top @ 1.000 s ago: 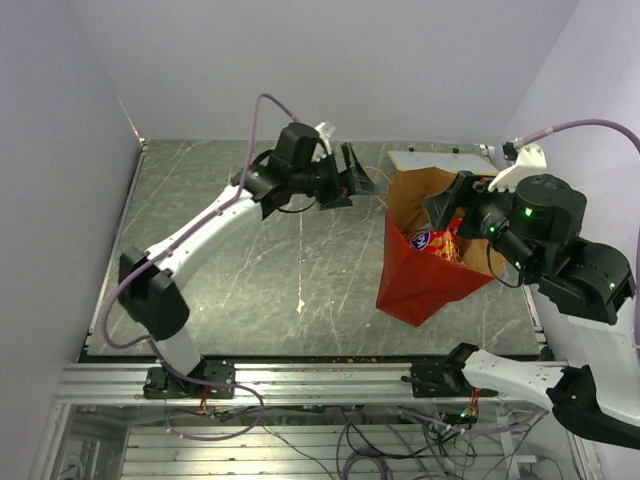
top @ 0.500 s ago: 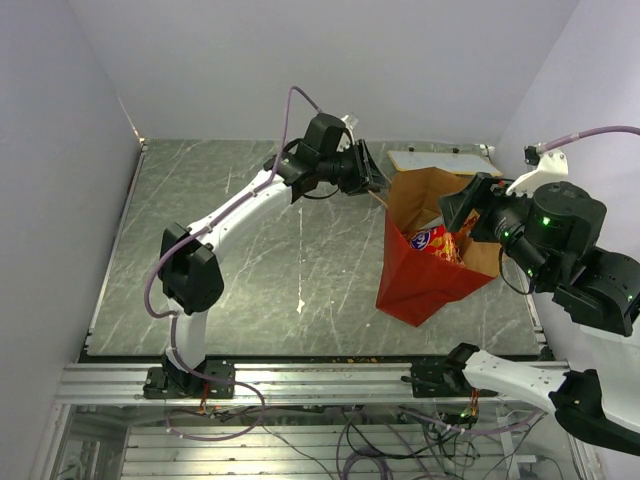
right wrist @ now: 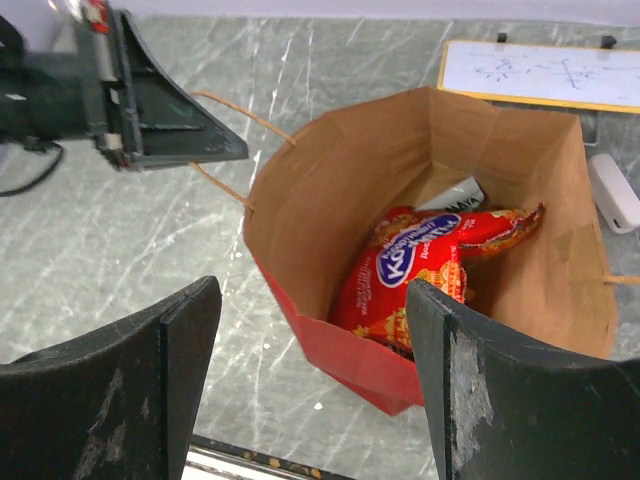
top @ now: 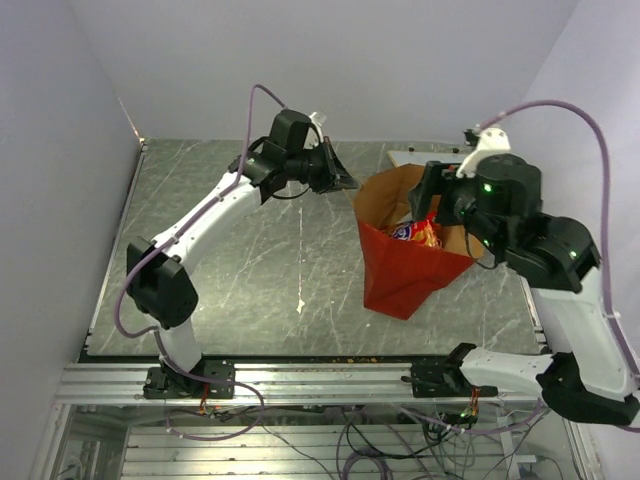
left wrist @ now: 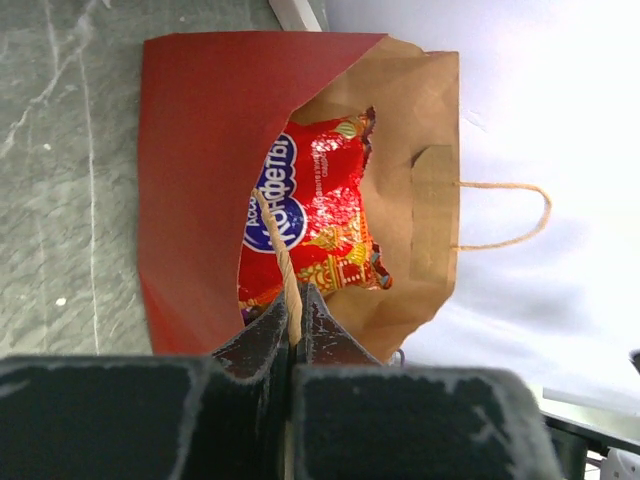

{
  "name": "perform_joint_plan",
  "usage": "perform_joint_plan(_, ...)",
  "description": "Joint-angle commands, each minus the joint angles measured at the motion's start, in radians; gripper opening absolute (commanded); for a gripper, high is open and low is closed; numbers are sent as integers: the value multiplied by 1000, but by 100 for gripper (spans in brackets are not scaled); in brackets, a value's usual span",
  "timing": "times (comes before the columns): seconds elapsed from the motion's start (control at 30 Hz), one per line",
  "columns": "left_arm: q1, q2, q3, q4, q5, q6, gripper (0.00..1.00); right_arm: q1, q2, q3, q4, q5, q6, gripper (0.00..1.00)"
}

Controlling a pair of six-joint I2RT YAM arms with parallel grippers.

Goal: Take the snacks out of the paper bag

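– Snacks (right wrist: 420, 265) first: where are they, and what is the left pincer (left wrist: 297, 300) doing?
– It is pressed together on the tan loop handle (left wrist: 283, 255) at the left rim of the paper bag (left wrist: 190, 150). The cord runs straight in between its fingers. The snacks are all inside the bag, with none out on the surface (right wrist: 120, 230).
– Why pinch the cord?
– My guess is that a grip there pulls the mouth wide and steadies the bag, so the other arm can reach in.
– And the right pincer (right wrist: 312, 290)?
– Spread wide and pinching nothing. It hangs above the bag's near rim, facing down into the open mouth, which looks like a line-up for a reach.
– What's in there?
– A big red packet (left wrist: 310, 220) with a blue logo lies slanted against the brown inner wall. A pale corner shows behind it, but I can't tell what that is. I also can't tell whether more packets lie underneath.
– Anything around the bag?
– The second handle (left wrist: 500, 215) hangs free on the right side. A small white cylinder (right wrist: 612, 190) lies just beside the bag on the right. A flat white board (right wrist: 530, 75) sits beyond it, at the far right of the surface.
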Motion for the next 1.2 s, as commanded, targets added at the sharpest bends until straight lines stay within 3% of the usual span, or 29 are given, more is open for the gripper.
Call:
perform_joint_plan(0.0,37,-144,-37,3,29,-2,7,-2,62,33,6,-73,-82,75)
perform_joint_plan(0.2,158,-312,-201,-34,66,-12,7,-2,103,-3,36,-118,-107,76)
perform_joint_plan(0.37,321,-355,-177,-208,112,132,7,-2,222,63,-2,39,107,86)
perform_joint_plan(0.43,380,-360,-174,-251,129,168,7,-2,308,133,-48,76,129,98)
perform_joint_plan(0.53,450,-363,-186,-285,161,198,9,-2,439,263,-151,199,133,100)
perform_joint_plan(0.7,516,-361,-177,-337,176,244,24,-7,560,370,-176,204,83,100)
perform_joint_plan(0.93,522,-358,-178,-387,133,246,57,-10,505,190,-173,127,118,100)
perform_joint_plan(1.17,522,-352,-243,-330,155,212,56,-15,395,20,-93,77,98,100)
